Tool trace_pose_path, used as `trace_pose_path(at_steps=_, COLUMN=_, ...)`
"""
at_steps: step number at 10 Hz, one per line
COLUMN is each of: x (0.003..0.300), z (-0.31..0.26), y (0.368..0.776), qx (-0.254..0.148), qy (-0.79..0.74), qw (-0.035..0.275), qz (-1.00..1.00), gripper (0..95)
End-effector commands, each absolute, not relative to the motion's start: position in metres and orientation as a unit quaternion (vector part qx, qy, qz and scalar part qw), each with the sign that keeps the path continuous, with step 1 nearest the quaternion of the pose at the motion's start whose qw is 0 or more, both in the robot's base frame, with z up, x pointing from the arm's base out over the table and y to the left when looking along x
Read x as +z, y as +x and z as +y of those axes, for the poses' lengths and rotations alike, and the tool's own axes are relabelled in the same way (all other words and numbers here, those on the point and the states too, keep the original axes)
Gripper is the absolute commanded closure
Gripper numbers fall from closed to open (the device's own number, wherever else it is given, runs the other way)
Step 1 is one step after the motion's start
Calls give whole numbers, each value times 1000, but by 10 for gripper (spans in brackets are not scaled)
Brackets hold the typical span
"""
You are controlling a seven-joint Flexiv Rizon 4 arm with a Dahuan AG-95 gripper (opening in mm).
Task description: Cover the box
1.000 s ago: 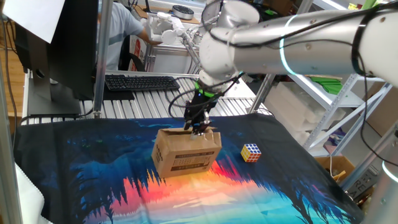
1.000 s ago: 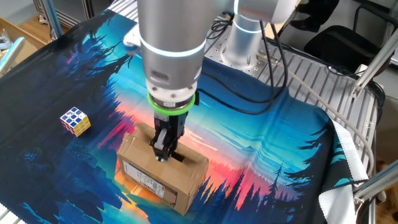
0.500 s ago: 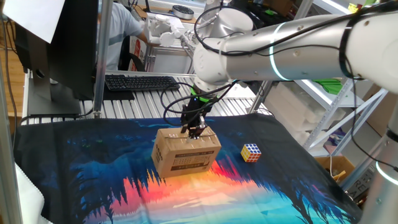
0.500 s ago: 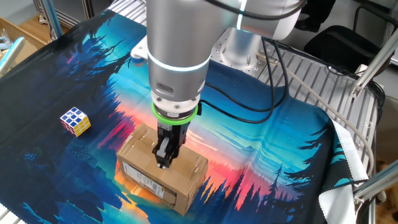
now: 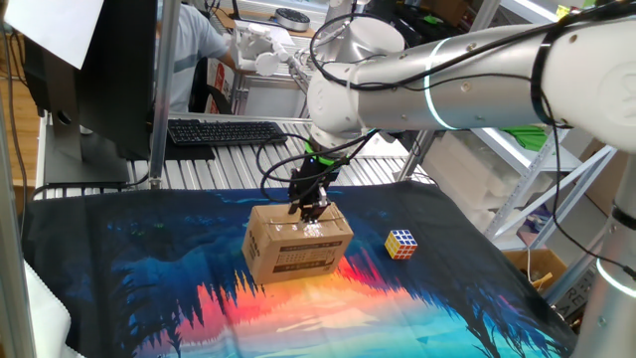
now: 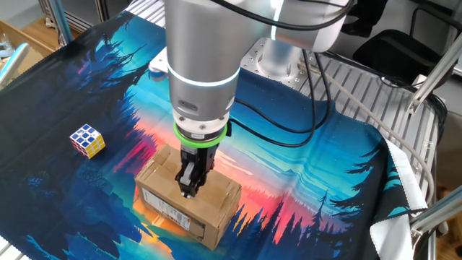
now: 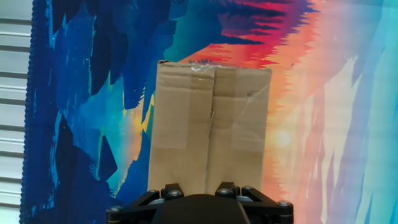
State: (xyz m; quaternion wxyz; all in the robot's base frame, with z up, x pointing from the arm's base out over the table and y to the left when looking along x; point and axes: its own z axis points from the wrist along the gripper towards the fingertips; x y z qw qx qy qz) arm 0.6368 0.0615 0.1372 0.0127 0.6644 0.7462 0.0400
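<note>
Cardboard, brown and corrugated, makes up the box (image 5: 297, 244), which sits near the middle of a printed forest-scene cloth (image 5: 149, 288) spread over the counter; in the other fixed view it lies in the lower centre of the frame, and in the hand view it fills the middle, its two top flaps lying flat with a seam running between them. Judging from that, the flaps are already folded down, and the hand (image 6: 189, 185) points straight down onto the lid, most likely to press the flaps level so they do not spring back up. Its tips appear to meet the top surface, though neither fixed view shows the contact line clearly enough to be sure.

The fingers are partly spread, not pressed together, though the hand view shows only the dark base of the hand along the bottom edge, not the tips. Nothing seems to be pinched.

A small multicoloured Rubik's cube (image 5: 400, 244) rests on the cloth well apart from the box, right of it in one fixed view, left in the other; it looks irrelevant to the job.

Printed text on the box's side is too small to read. Whatever is inside the box is hidden.
</note>
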Motion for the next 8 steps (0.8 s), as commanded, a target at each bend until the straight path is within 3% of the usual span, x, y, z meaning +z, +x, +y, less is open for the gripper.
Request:
trace_pose_path(at_steps=1, x=135, z=61, y=638, qx=40, qy=664, qw=12, qz=746, gripper=570)
trace_pose_path(at_steps=8, x=126, z=60, y=635, qx=46, qy=664, qw=14, qz=746, gripper=570)
